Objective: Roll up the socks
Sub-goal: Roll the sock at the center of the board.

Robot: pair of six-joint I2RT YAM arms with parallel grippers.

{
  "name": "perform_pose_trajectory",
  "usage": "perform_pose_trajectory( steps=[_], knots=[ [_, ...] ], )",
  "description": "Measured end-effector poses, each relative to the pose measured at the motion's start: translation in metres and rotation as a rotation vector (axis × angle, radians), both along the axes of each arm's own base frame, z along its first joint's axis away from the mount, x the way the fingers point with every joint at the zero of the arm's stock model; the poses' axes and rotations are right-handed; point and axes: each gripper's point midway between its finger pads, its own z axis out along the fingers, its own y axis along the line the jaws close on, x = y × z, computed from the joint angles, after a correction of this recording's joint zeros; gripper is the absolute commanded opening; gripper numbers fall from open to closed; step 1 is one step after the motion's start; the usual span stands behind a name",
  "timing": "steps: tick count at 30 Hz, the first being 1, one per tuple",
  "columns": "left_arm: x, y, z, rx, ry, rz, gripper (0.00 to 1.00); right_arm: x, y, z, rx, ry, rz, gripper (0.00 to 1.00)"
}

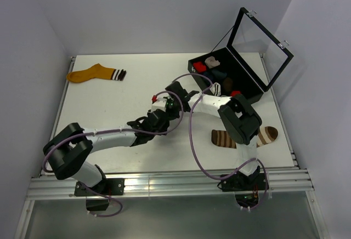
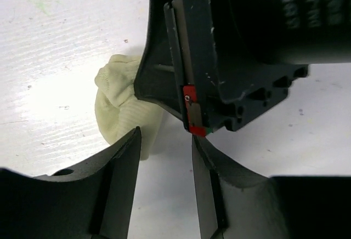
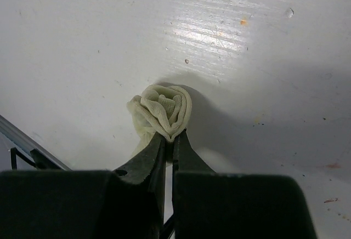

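Cream sock point(image 3: 162, 109) — rolled up — sits pinched in the right gripper point(image 3: 170, 138); left gripper point(image 2: 165, 138), jaws apart, perhaps touches it.

I see my left arm point(image 1: 109, 137) and right arm point(image 1: 211, 104) meet over the bench point(image 1: 109, 102); an orange sock point(image 1: 88, 74) lies far left.

Far part of the cream sock point(image 2: 116, 113) behind the right hand point(image 2: 141, 88)

Cream sock point(image 3: 163, 109); brn-striped sock point(image 1: 220, 138).
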Motion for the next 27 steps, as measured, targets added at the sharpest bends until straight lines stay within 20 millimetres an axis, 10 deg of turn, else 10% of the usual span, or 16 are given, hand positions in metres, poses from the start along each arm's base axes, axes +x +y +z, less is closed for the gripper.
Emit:
perform_pose_trajectory(
  steps=[12, 20, 27],
  knots=[
    [0.011, 0.01, -0.024, 0.129, -0.04, 0.074, 0.38, 0.001, 0.002, 0.001, 0.007, -0.008, 0.003, 0.0],
    [0.016, 0.014, -0.028, 0.156, -0.053, 0.137, 0.05, 0.005, 0.004, 0.003, 0.027, -0.022, 0.006, 0.01],
    [0.014, 0.014, -0.026, 0.076, 0.007, 0.13, 0.0, 0.002, 0.002, 0.007, 0.082, -0.037, 0.014, 0.28]
  ],
)
